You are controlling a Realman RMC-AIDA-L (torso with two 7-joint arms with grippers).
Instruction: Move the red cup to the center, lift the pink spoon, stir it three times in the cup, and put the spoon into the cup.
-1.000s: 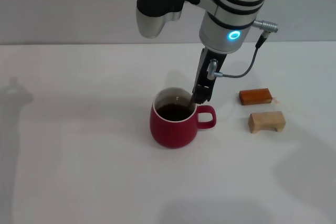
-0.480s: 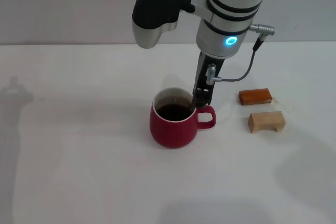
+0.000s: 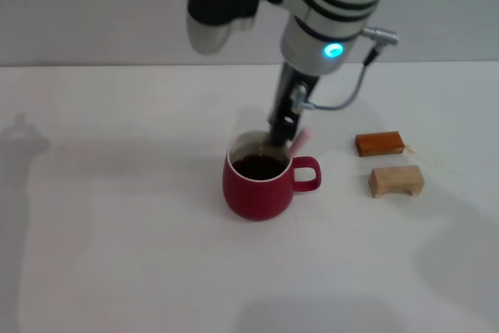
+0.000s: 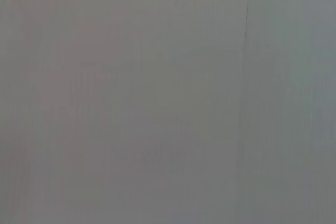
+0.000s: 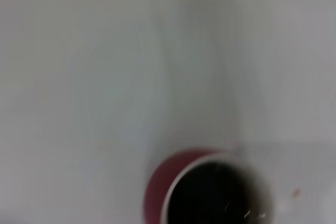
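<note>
With the slim pink-handled spoon (image 3: 299,139) let go by the right hand (image 3: 281,132) and leaning in the rounded dark-red ceramic cup (image 3: 257,185), stirring is best kept clear of the white rim.

red cup (image 3: 258,185) mid-table, right gripper (image 3: 282,135) over its rim, two blocks (image 3: 388,163) right, bare table (image 3: 109,216) left
</note>
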